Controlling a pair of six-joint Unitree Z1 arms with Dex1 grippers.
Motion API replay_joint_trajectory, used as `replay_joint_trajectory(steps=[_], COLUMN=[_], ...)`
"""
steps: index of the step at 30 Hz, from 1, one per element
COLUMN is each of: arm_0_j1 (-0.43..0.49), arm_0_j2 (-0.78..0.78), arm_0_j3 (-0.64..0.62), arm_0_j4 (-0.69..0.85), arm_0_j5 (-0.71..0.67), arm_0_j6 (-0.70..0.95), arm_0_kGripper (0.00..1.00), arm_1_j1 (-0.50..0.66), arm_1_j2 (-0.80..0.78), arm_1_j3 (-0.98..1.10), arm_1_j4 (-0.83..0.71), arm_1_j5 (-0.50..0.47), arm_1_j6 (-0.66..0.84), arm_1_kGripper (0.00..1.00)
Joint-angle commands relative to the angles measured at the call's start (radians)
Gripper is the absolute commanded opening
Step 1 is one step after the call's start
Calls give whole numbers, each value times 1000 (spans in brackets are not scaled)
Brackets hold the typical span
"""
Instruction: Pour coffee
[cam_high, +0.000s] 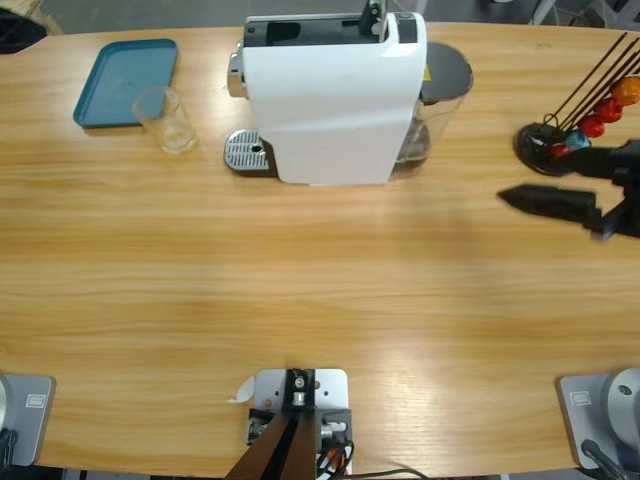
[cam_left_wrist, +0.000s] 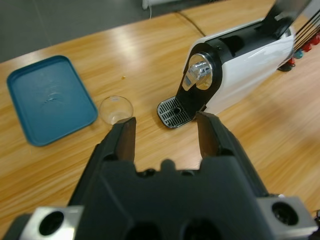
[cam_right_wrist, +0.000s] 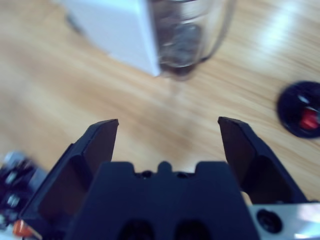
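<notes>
No coffee shows in any view. A clear glass (cam_high: 172, 120) (cam_left_wrist: 115, 109) stands empty and upright beside the blue tray, left of the white coffee machine (cam_high: 335, 100) (cam_left_wrist: 240, 65). The machine's metal drip grate (cam_high: 248, 152) (cam_left_wrist: 173, 111) has nothing on it. My left gripper (cam_left_wrist: 166, 132) is open and empty, held above the table and facing the glass and the grate; it does not appear in the high view. My right gripper (cam_high: 515, 197) (cam_right_wrist: 169, 135) is open and empty at the table's right side, pointing toward the machine's water tank (cam_right_wrist: 190, 35).
A blue tray (cam_high: 120, 85) (cam_left_wrist: 45, 100) lies at the back left. A black capsule stand (cam_high: 560, 140) (cam_right_wrist: 300, 107) with red and orange capsules stands at the far right, just behind the right gripper. Bare wood stretches across the table's front half.
</notes>
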Motion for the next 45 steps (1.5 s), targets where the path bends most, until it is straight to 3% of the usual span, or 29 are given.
replay_joint_trajectory(steps=[1,5,6,10,13,19,24,45], arm_0_j1=[-9,-9,-9,-9,-9,-9,-9,-9], arm_0_j2=[-146,-142,-131,-111,-122,-119,-118,-124], arm_0_j3=[168,160,148,101,104,116,125,136], arm_0_j4=[-11,76,92,169,188,180,165,156], arm_0_j5=[20,30,30,25,36,57,57,57], arm_0_j6=[12,46,48,86,91,97,101,110], arm_0_kGripper=[503,505,508,556,572,572,577,577], arm_1_j1=[-119,-309,-349,-439,-441,-441,-448,-523], arm_1_j2=[-12,4,25,145,163,180,219,273], arm_1_j3=[-38,-60,-71,-130,-137,-125,-118,-88], arm_1_j4=[101,124,135,181,150,50,-14,-50], arm_1_j5=[-201,-206,-201,-166,-155,-137,-150,-156], arm_1_j6=[132,139,139,130,111,55,46,55], arm_1_kGripper=[897,908,956,1000,965,757,710,704])
